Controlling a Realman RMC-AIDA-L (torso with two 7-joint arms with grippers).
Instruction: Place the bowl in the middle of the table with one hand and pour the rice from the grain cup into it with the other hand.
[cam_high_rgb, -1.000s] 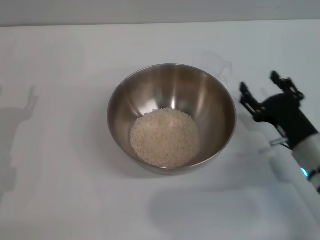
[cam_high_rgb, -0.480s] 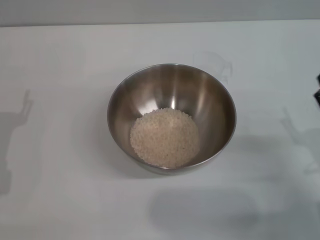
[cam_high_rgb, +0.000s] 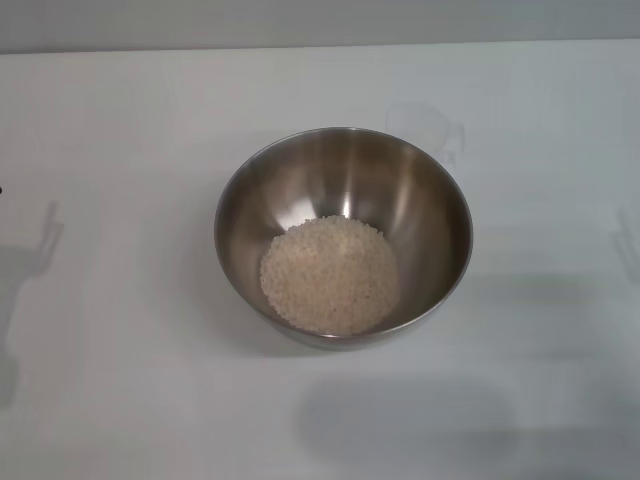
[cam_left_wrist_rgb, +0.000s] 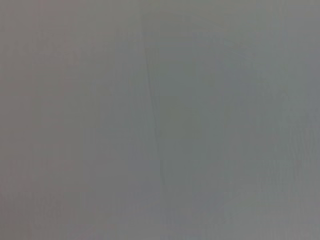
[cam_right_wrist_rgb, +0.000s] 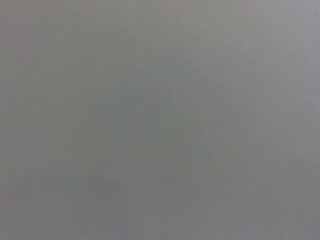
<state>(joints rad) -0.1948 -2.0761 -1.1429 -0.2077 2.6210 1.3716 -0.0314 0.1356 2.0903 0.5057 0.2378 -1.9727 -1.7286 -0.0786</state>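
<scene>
The steel bowl (cam_high_rgb: 343, 200) stands in the middle of the white table (cam_high_rgb: 120, 380) in the head view. A heap of pale rice (cam_high_rgb: 330, 274) lies in its bottom. The clear grain cup (cam_high_rgb: 428, 128) stands upright on the table just behind the bowl's far right rim; it looks empty. Neither gripper shows in the head view; only faint arm shadows fall on the table at the left and right edges. Both wrist views show only a plain grey surface.
The table's far edge meets a grey wall (cam_high_rgb: 320, 20) at the top of the head view. Bare tabletop lies all around the bowl.
My right gripper, open beside the bowl's right side a second ago, has pulled away to the right and out of view. Bowl, rice and cup have not moved.
</scene>
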